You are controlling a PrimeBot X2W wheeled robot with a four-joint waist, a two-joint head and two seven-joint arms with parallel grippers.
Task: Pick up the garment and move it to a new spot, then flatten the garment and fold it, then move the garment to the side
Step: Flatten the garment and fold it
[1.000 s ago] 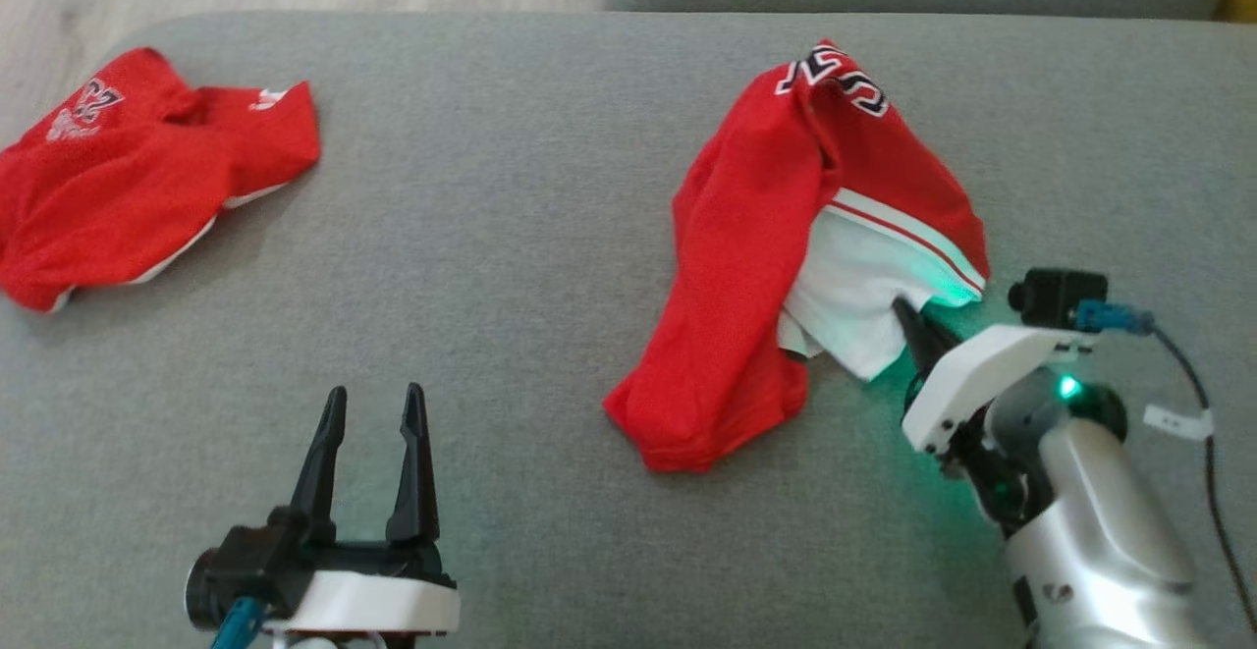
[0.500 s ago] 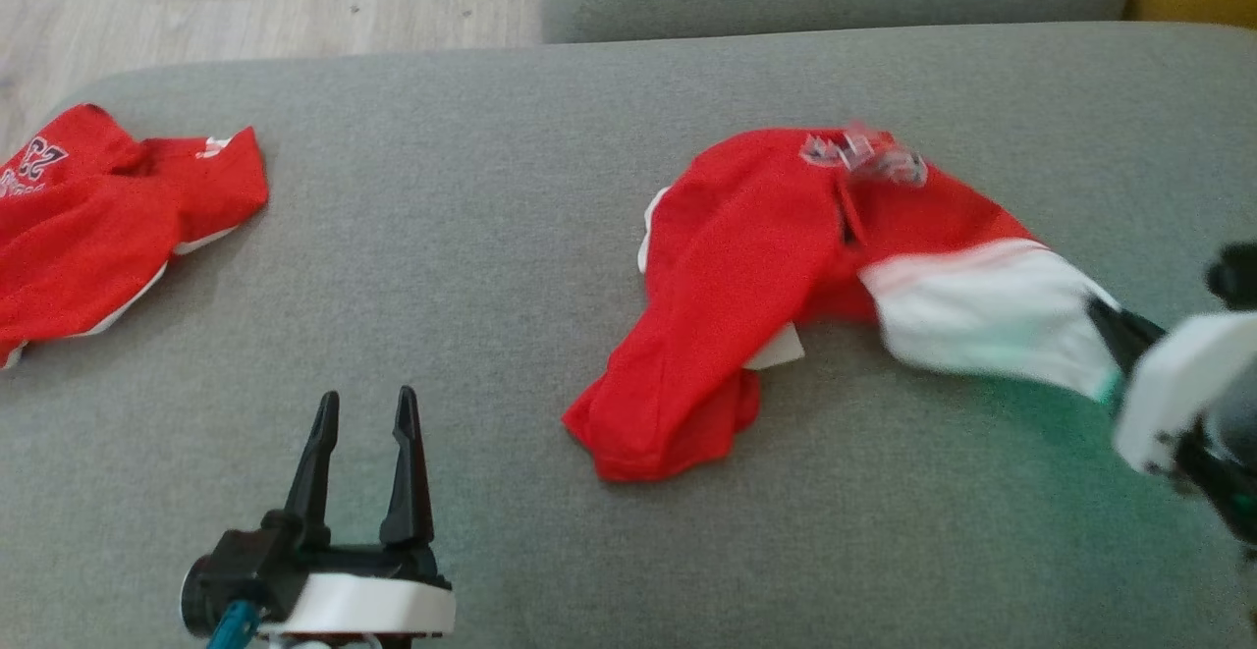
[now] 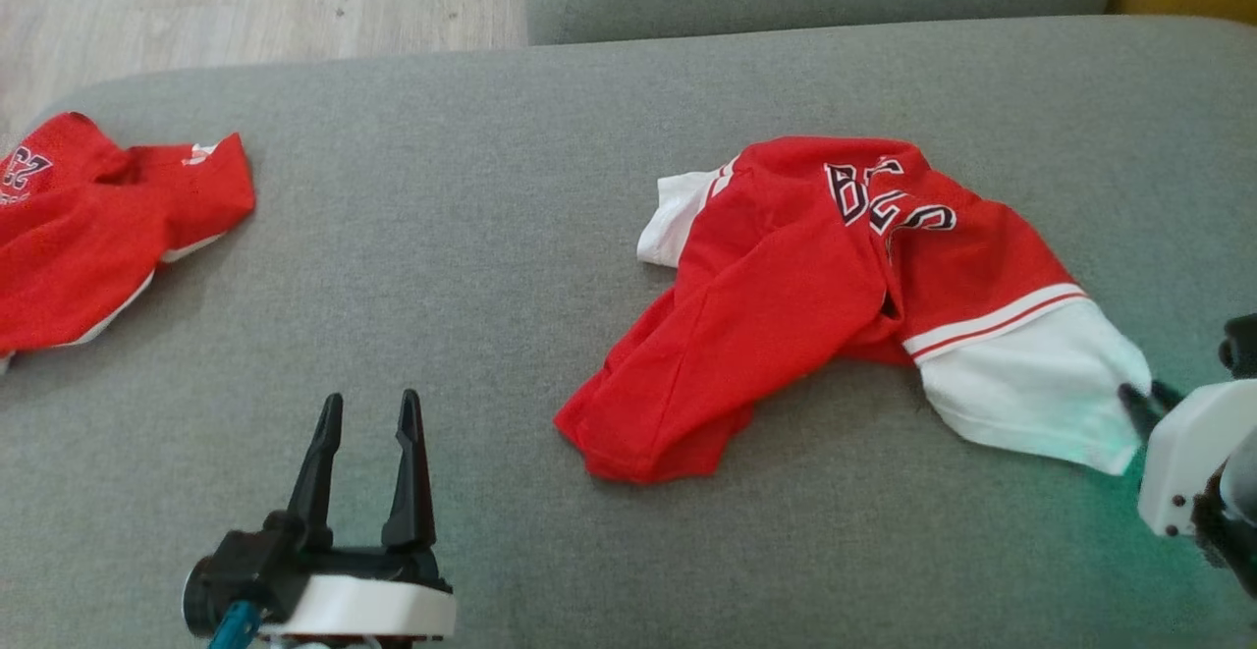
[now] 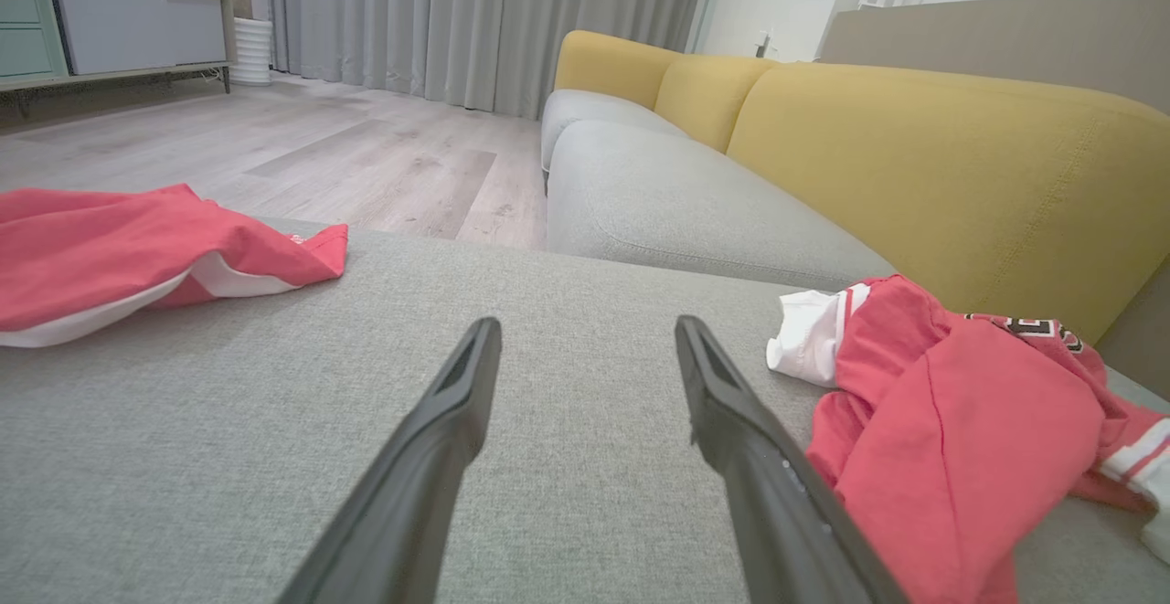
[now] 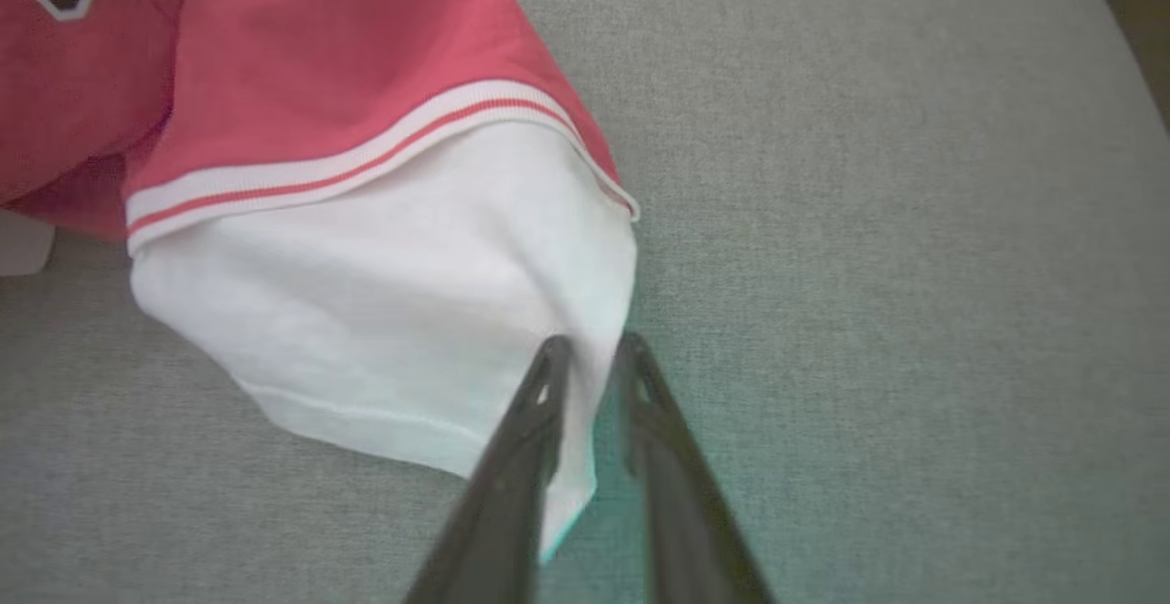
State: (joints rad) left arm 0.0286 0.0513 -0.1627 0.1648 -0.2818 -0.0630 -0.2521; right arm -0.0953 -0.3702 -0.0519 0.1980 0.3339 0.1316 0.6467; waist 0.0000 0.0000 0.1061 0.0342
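The right gripper [image 5: 590,346] is seen with its two dark fingers only narrowly parted, and the corner of the garment's white sleeve [image 5: 393,312] is caught in the slit between them; whether the cloth is truly pinched cannot be told. The fingers are aimed down and inward at the sleeve's hem, and a green glow is cast on the cloth and cushion around the tips. Behind them, the white wrist housing [image 3: 1188,453] is set at the right edge of the head view, angled toward the garment. The garment [image 3: 786,296], a red jersey with dark lettering and a striped cuff, is spread crumpled on the right half of the grey cushion [image 3: 491,237], its white sleeve drawn out toward the right gripper. The left gripper [image 3: 368,399] is held with its fingers spread wide and nothing between them, low at the near edge of the cushion, pointed away from the robot and well apart from the garment. A second red garment [image 3: 88,227] is heaped at the cushion's far left edge. A yellow backrest [image 4: 914,129] is seen beyond the cushion.
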